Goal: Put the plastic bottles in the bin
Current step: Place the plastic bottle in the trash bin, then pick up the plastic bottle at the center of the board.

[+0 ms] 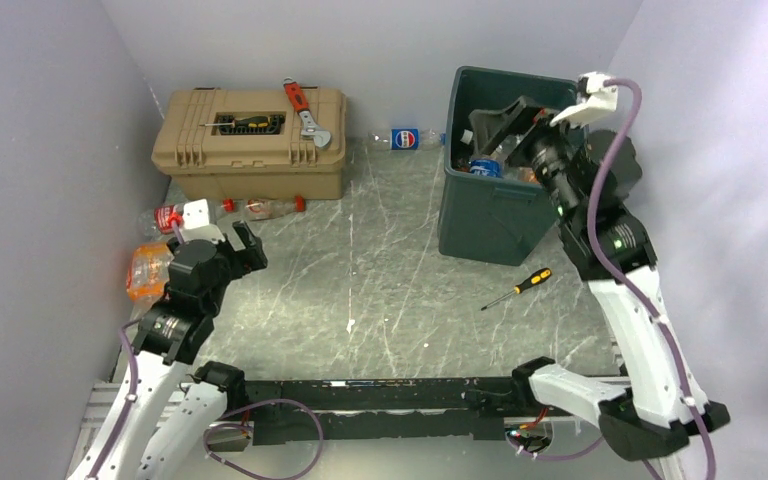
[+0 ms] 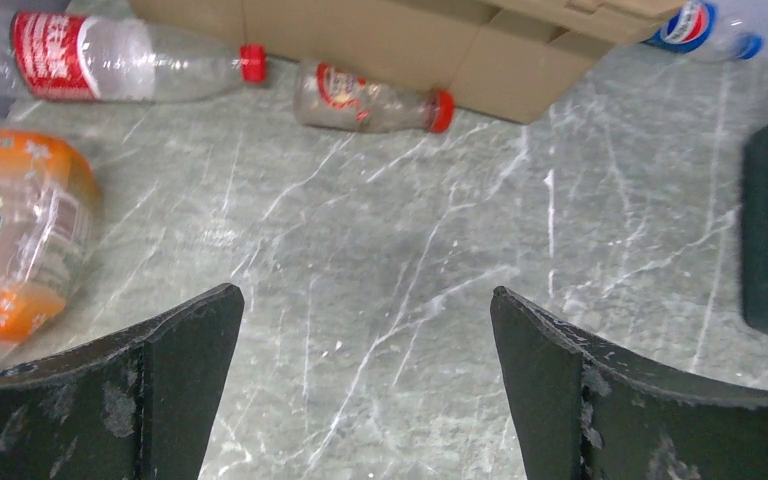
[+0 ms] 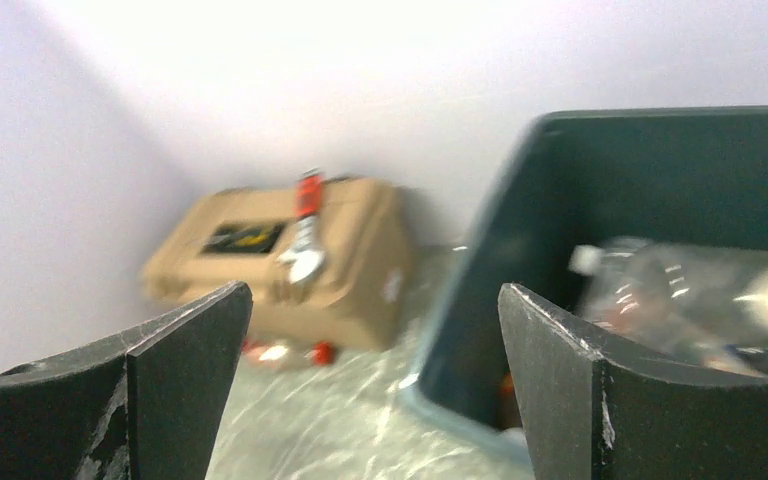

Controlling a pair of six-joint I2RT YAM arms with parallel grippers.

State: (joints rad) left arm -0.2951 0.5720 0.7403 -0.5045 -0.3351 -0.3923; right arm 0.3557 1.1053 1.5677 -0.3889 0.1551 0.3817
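Above the bin's open top, right gripper [image 3: 370, 300] has its jaws spread wide with nothing between them. Bin [image 1: 485, 215] sits at the bench's far right corner. I see several bottles in it: a clear one with a white cap [image 3: 690, 300] and a blue-labelled one [image 1: 485, 167]; the rest I can't make out.

Left gripper [image 2: 365, 300] is also wide open and empty, well above bare bench [image 2: 410, 230] near the left edge. Crushed orange-label bottle [image 2: 15, 245] lies just beside it at that edge. Two red-label bottles [image 2: 120, 60] [image 2: 370, 100] lie along the front of the tan toolbox [image 1: 250, 150] in the far left corner. Toolbox lid is shut, with a red wrench [image 1: 305, 110] and a screwdriver [image 1: 245, 122] on top. One blue-label bottle [image 1: 407, 139] lies at the far edge between toolbox and bin. Yellow-handled screwdriver [image 1: 520, 288] lies on the bench in front of the bin.
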